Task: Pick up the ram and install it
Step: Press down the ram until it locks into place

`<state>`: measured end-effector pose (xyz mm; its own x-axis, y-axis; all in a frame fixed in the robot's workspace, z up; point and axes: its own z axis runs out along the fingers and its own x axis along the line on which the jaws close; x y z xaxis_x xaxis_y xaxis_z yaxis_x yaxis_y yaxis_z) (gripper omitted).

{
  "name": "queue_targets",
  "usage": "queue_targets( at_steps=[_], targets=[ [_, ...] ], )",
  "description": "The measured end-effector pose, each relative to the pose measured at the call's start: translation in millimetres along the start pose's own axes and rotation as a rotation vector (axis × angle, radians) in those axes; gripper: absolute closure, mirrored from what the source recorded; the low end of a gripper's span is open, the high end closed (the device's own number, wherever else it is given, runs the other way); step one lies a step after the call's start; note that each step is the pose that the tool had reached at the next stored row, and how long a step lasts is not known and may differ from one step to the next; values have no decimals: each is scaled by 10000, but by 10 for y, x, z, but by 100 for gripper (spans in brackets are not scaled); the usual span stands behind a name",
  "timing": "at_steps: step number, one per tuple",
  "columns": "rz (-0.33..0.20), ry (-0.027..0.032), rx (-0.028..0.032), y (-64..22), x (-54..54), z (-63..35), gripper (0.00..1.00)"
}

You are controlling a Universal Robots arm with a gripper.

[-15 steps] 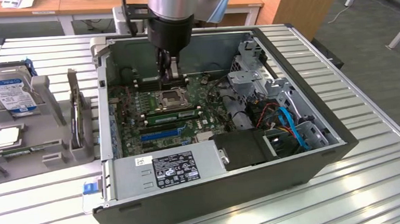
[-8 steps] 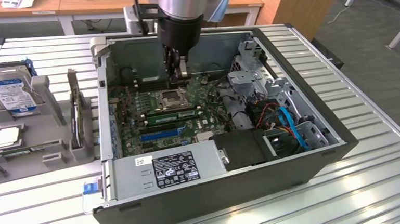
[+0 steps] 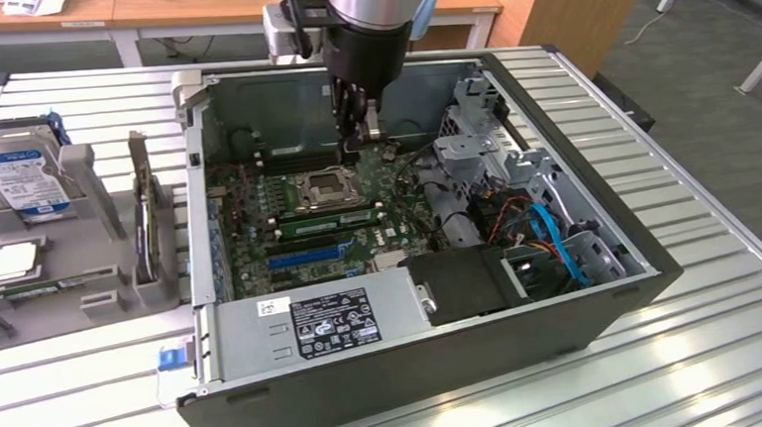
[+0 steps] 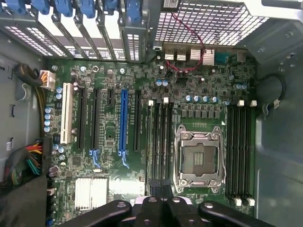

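The claw [image 3: 366,140] hangs inside the open case [image 3: 574,122], above the motherboard [image 3: 255,206] near the rear wall. It is closed, and it has hold of nothing. In the wrist view the claw [image 4: 163,205] sits over one end of a bank of black slots [image 4: 161,142], beside the socket [image 4: 199,158].

In the exterior view the socket [image 3: 327,189] lies just at 7 o'clock from the claw, its metal frame shut over a bare middle. Long slots [image 3: 333,219] run across the board at 6 o'clock of the socket. A drive cage [image 3: 477,153] stands at 3 o'clock of the claw, with blue cables [image 3: 562,247] at 4 o'clock. The power supply [image 3: 348,320] fills the case's near edge at 6 o'clock.

Outside the case, well apart at 8 o'clock, a gray holder [image 3: 101,300] rests on the slatted table [image 3: 707,352]. In it, a hard drive [image 3: 14,176] leans upright and a square chip [image 3: 11,261] lies flat. A dark card [image 3: 143,218] stands on edge. The ram [image 3: 41,287], a thin green stick, appears to lie flat along the holder's near side, just at 6 o'clock of the chip.
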<state>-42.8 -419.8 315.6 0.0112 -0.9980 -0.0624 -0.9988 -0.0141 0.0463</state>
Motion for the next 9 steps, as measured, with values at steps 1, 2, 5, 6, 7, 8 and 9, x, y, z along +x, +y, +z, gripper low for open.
queue_targets(
  at_steps=[1,2,5,6,7,8,9],
  targets=[
    [0,1,0,1,-2,-27,90],
    [0,0,0,2,-2,-33,90],
    [0,1,-1,2,-2,-34,90],
    [0,1,0,2,-2,-34,90],
    [-1,1,0,2,-2,-33,90],
    [0,1,0,2,-2,-34,90],
    [0,1,0,2,-2,-34,90]
  ],
)
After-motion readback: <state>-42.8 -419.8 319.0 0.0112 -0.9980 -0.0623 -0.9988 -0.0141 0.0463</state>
